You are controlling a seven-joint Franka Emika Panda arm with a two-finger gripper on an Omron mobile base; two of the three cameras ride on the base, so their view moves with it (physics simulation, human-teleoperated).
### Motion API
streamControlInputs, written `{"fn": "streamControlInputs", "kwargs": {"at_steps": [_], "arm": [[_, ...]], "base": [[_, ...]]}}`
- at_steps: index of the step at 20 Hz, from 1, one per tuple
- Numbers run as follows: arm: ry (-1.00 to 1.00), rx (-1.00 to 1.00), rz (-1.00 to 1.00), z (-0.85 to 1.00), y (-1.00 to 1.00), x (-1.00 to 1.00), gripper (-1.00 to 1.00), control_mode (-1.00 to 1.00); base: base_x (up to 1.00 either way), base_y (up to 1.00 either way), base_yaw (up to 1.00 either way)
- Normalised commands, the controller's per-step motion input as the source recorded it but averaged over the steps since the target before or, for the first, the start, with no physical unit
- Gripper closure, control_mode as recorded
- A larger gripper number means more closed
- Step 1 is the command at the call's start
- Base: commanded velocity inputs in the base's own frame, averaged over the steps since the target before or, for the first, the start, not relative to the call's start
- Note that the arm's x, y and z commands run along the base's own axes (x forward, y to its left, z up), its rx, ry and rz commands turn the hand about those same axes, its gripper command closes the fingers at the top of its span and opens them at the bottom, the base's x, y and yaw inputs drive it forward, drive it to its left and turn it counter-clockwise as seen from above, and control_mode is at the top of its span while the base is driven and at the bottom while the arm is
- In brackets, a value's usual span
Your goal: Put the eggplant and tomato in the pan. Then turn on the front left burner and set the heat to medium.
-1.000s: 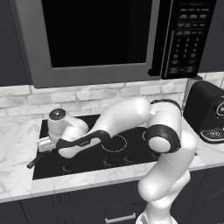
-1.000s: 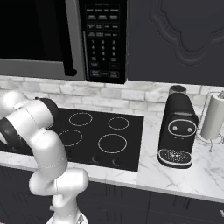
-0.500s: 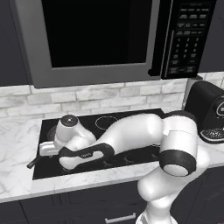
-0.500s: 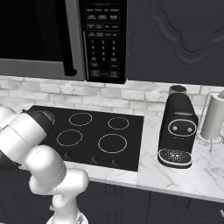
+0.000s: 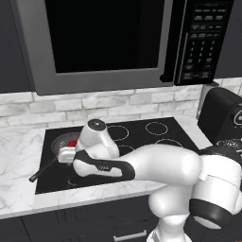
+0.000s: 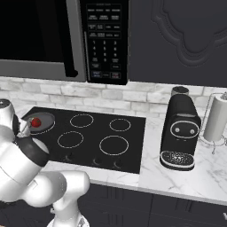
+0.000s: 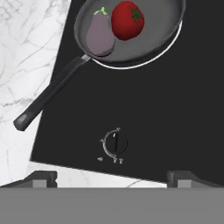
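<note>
Eggplant (image 7: 100, 36) & tomato (image 7: 127, 20) in pan (image 7: 164, 27). Gripper (image 7: 112, 179) above burner knob (image 7: 114, 143), jaws spread. Next: descend, grip knob, turn to med.

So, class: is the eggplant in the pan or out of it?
In. The eggplant lies inside the pan beside the tomato.

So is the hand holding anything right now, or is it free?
Nothing is held. The hand is open above the knob, its fingertips spread with nothing between them. The eggplant and tomato already lie in the pan.
</note>
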Motion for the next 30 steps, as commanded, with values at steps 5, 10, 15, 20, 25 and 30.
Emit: {"fn": "streamControlInputs", "kwargs": {"at_steps": [5,10,15,20,25,30], "arm": [[0.08,-0.02,0.0,0.19,-0.17,0.0,-1.0,-1.0],[0.1,-0.06,0.0,0.0,0.1,0.0,-1.0,-1.0],[0.1,-0.07,0.0,-0.01,0.25,0.0,-1.0,-1.0],[0.0,-0.02,0.0,-0.17,0.09,0.0,-1.0,-1.0],[0.0,0.0,0.0,-0.3,0.0,0.0,-1.0,-1.0],[0.0,0.0,0.0,-0.36,0.0,0.0,-1.0,-1.0]], "base": [[0.0,0.0,0.0],[0.0,0.0,0.0],[0.0,0.0,0.0],[0.0,0.0,0.0],[0.0,0.0,0.0],[0.0,0.0,0.0]]}}
